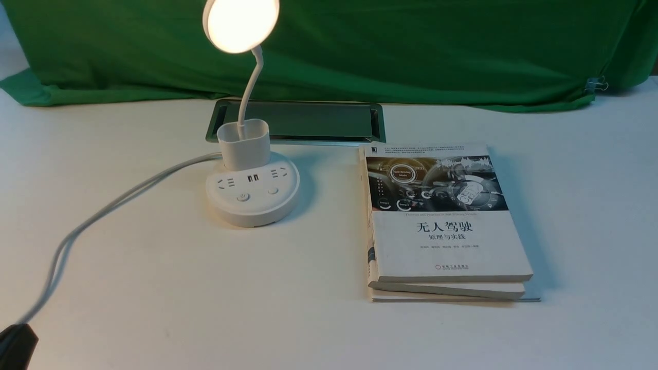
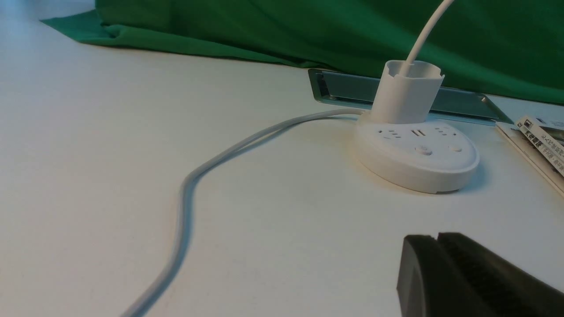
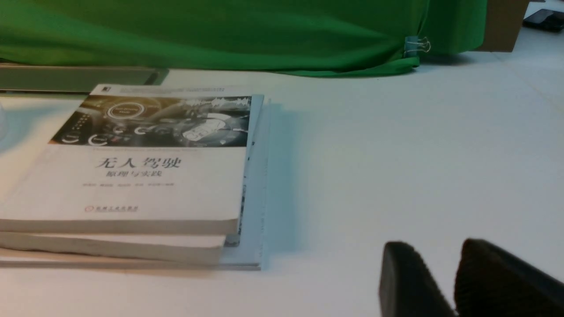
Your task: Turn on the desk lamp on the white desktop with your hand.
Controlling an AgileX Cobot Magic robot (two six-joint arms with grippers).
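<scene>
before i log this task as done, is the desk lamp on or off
On: the desk lamp's round head glows bright warm white in the front view.

The robot's left gripper [image 2: 437, 236] is matte black, shading to dark charcoal grey, with two slim, plain fingers. Their ends are blunt, with softly rounded corners, and the fingers broaden behind those ends. One finger shows a narrow greyish face; the other shows a wider, darker one. In the front view, a piece of the same gripper appears as a black, wedge-like form with a rounded end and a faint grey sheen along its facets.

The robot's right gripper [image 3: 436, 243] is also black, with two smooth, round-ended fingers, blurred enough to hide any fine surface detail.
</scene>
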